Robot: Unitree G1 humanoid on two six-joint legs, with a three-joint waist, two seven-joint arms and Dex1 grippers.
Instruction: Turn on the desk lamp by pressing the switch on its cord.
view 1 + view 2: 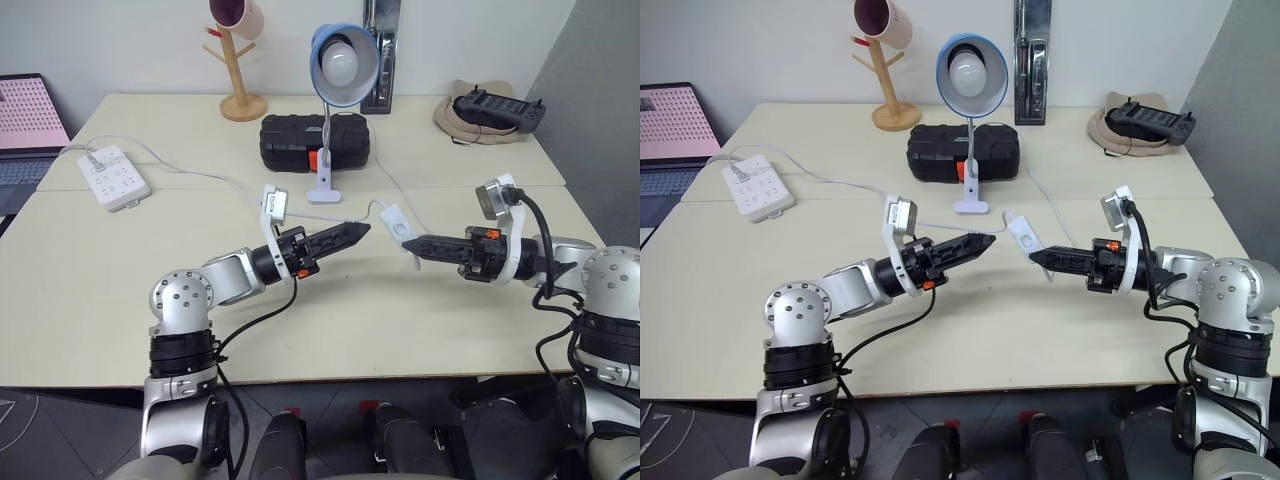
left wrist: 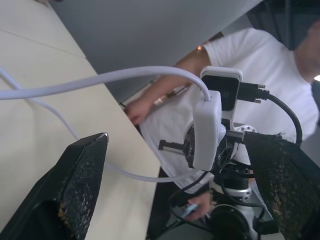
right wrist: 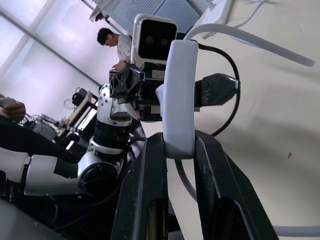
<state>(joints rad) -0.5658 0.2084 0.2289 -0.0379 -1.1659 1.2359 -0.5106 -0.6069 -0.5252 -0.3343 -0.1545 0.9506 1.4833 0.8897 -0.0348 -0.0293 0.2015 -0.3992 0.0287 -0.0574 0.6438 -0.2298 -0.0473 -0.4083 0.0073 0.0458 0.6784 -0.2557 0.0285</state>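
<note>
Right wrist view: right gripper is pinching the lower end of the switch between its two black fingers, holding it up off the table.
Switch position: hanging in the air between the two grippers, in front of the desk lamp, with the cord trailing away from both ends.
Long axis: the switch is standing on end across the right gripper's line, its flat face turning toward the left gripper.
Direction from the left gripper: the switch is lying just past its tip, toward the robot's right; the two are near but apart.
Left gripper: its fingers are spreading wide on either side of the switch in the left wrist view.
Nearer free arm: the left, so the press is probably falling to it.
Look of the switch: small, white, oblong, smooth.
Lamp: bulb is looking unlit.
</note>
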